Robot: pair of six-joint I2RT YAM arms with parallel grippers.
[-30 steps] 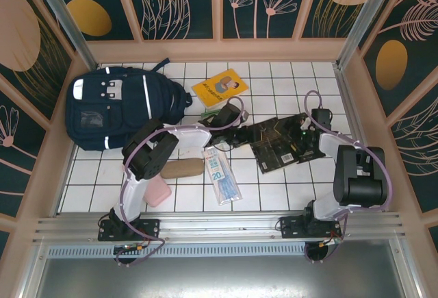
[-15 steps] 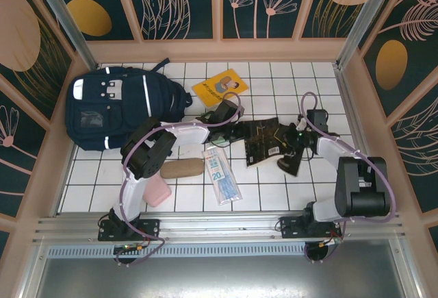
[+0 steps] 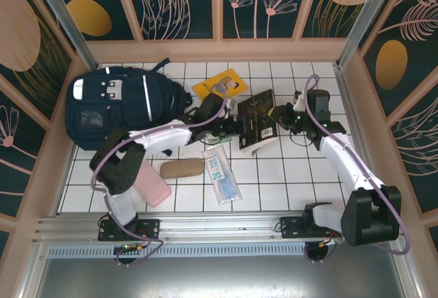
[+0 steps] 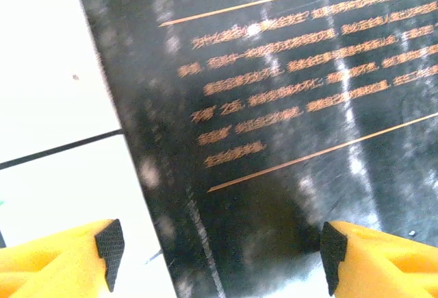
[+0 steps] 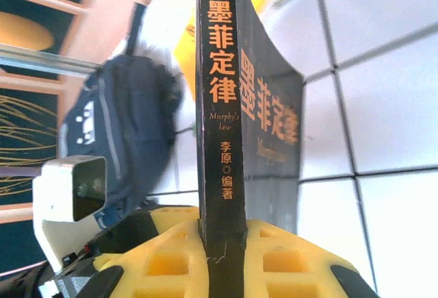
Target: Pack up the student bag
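The step in hand looks like carrying a book to the bag. The right gripper [image 5: 222, 243] is clamped on the bottom of a black book [image 5: 217, 92], which stands on edge with its orange-lettered spine toward the wrist camera. The left gripper [image 4: 219, 243] faces the book's cover with its fingers spread apart and nothing between them. Seen from above, the book hangs between the two grippers over the middle of the far part of the surface [image 3: 301, 175].

The bag [image 3: 113, 106] lies flat at the far left, front pockets up, well apart from the book. No open zip or mouth shows from above, so what it holds cannot be told, and nothing lies on it.

A yellow booklet [image 3: 213, 89] lies just beside the bag's right edge. A brown pouch [image 3: 182, 168], a pink case [image 3: 154, 190] and a blue-and-white packet [image 3: 221, 176] lie loose nearer the arms' bases.

The next move probably needs the book brought left past the left arm, and an opening found or made in the bag. The left gripper may have to close on the cover to steady the book or take it over.
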